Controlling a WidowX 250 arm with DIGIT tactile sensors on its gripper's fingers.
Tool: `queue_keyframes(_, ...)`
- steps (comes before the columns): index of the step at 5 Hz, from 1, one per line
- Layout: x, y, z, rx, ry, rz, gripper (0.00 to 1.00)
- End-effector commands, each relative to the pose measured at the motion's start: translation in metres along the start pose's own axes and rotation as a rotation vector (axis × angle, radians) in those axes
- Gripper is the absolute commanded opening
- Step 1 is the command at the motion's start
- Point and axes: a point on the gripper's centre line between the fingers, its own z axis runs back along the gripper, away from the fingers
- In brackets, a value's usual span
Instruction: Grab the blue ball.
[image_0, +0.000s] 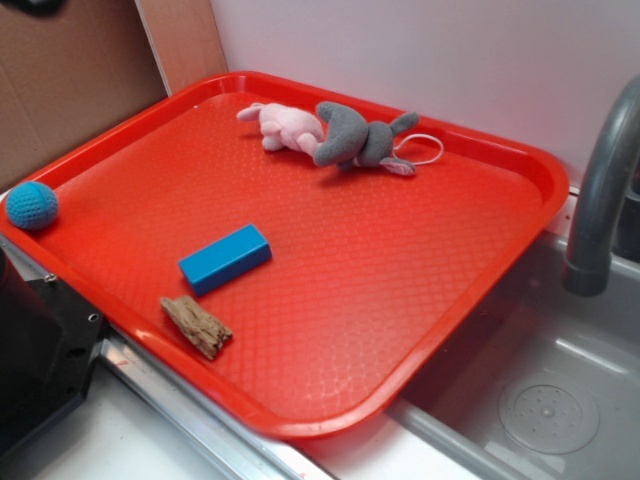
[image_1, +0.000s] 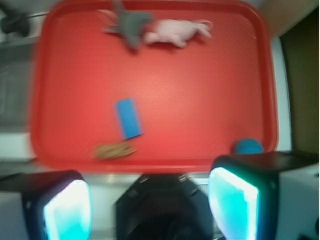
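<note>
Clearly, the blue ball (image_0: 32, 205) sits at the far left of the exterior frame, resting against the raised left rim of the red tray (image_0: 480, 150), near the tray's corner. Its surface looks crocheted. In the wrist view, which is blurred, the same ball (image_1: 249, 146) shows at the lower right of the tray (image_1: 200, 90), just above the tray's near rim.

The gripper (image_1: 150, 200) fills the bottom of the wrist frame, with its two fingers spread wide apart and nothing between them. The right-hand finger pad (image_1: 233, 202) glows teal and lies directly below the ball in the frame, close to it but not touching; the left-hand pad (image_1: 67, 210) is well away from it, at the lower left. The ball therefore lies outside the gap between the fingers, just beyond the tip of the right-hand one.

Elsewhere on the tray, a smooth blue block (image_0: 225, 259) lies near the middle-left of the exterior frame, with a rough piece of wood (image_0: 196, 326) just below it. A pink and grey stuffed toy (image_0: 335, 135) lies along the tray's upper edge. A grey faucet (image_0: 600, 190) and sink (image_0: 545, 400) occupy the right side.
</note>
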Motion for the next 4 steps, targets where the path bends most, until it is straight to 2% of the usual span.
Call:
queue_keyframes(1, 0.005, 0.065, -0.045, 0.103, -0.056, 0.429, 1.00)
queue_keyframes(2, -0.008, 0.105, -0.074, 0.152, -0.053, 0.647, 1.00)
queue_keyframes(3, -0.018, 0.126, -0.089, 0.212, -0.039, 0.735, 1.00)
queue_keyframes(4, -0.017, 0.133, -0.108, 0.202, 0.001, 0.723, 1.00)
